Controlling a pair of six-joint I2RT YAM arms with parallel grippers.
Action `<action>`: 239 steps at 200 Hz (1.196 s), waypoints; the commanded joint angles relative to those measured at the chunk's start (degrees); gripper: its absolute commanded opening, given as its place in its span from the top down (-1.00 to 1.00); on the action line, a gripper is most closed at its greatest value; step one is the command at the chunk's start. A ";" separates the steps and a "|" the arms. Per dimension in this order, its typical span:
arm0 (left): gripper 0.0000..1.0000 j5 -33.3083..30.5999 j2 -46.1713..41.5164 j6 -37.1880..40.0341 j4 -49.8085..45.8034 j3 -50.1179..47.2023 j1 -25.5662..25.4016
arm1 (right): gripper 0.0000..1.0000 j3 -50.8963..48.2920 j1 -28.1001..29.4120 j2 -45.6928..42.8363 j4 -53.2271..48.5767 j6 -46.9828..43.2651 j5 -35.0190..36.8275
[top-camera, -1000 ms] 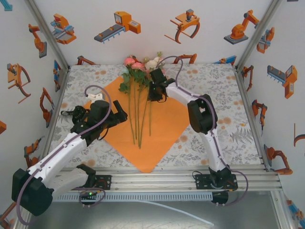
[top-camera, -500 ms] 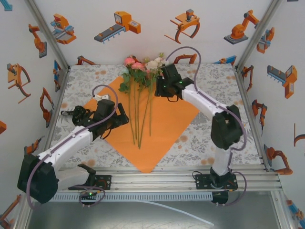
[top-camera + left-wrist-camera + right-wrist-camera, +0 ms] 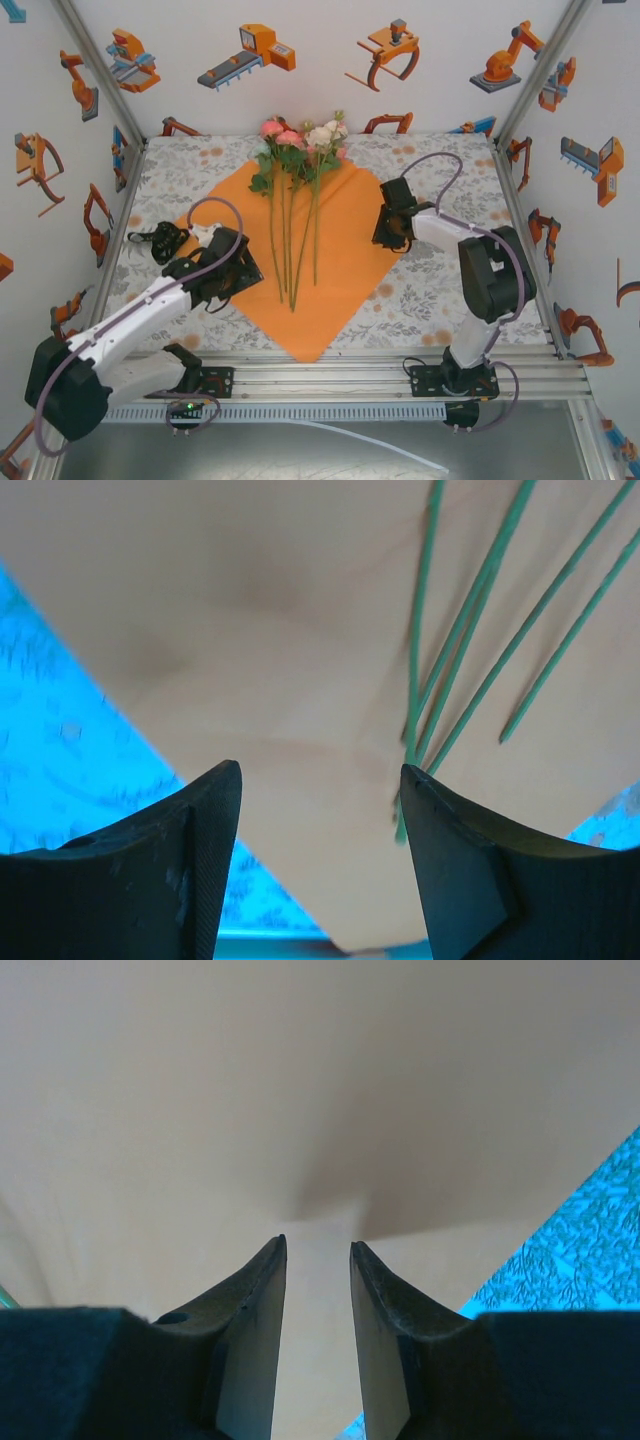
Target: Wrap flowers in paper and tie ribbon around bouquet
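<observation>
Large bright orange paper sheet point(image 3: 355, 245): judged thin, floppy; best taken at a corner. Pink-white artificial flowers point(image 3: 300, 140) are laid along its centre. Left gripper point(image 3: 320, 770) is spread over its left side; right gripper point(image 3: 317, 1242), at its right corner, is part open.

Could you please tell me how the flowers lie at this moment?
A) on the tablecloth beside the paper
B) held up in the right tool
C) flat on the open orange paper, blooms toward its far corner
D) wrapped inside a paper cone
C: in the top view the flowers lie flat on the unfolded paper, blooms at its far corner and stems pointing back toward the arms' bases.
</observation>
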 commanded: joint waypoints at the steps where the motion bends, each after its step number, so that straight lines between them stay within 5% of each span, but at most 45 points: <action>1: -0.23 -3.96 -4.85 -14.01 -12.65 -4.53 -0.82 | 0.35 -0.06 -1.99 2.23 5.30 1.42 -1.47; 71: -0.37 0.27 -7.96 -13.49 3.62 -14.25 0.37 | 0.36 6.69 -6.73 6.35 5.26 -2.13 -6.04; 99: -0.20 4.09 -5.12 -14.44 7.96 -15.45 2.06 | 0.29 4.30 -6.78 -0.97 5.65 -1.73 -9.00; 137: 0.31 11.34 -2.11 -18.33 12.50 -16.96 2.50 | 0.13 -6.22 -4.96 -16.67 7.35 -1.85 -12.33; 148: 0.41 12.58 -2.49 -19.37 12.65 -17.01 2.51 | -0.03 -9.64 -3.10 -21.22 7.50 -4.49 -12.52; 151: 0.43 12.87 -2.57 -19.71 12.70 -16.98 2.44 | -0.25 -10.87 -2.23 -22.73 7.37 -5.96 -12.53; 166: 0.48 14.14 -3.30 -20.47 12.94 -16.89 2.39 | -0.57 -14.54 2.30 -29.45 5.48 -13.12 -10.51; 209: 1.00 20.41 1.12 -21.84 17.03 -14.37 2.87 | -0.46 -20.70 17.32 -41.20 1.74 -28.56 -5.66; 239: 1.00 25.95 5.40 -27.11 22.73 -13.01 4.23 | -0.48 -26.59 29.23 -45.74 2.61 -41.20 -6.37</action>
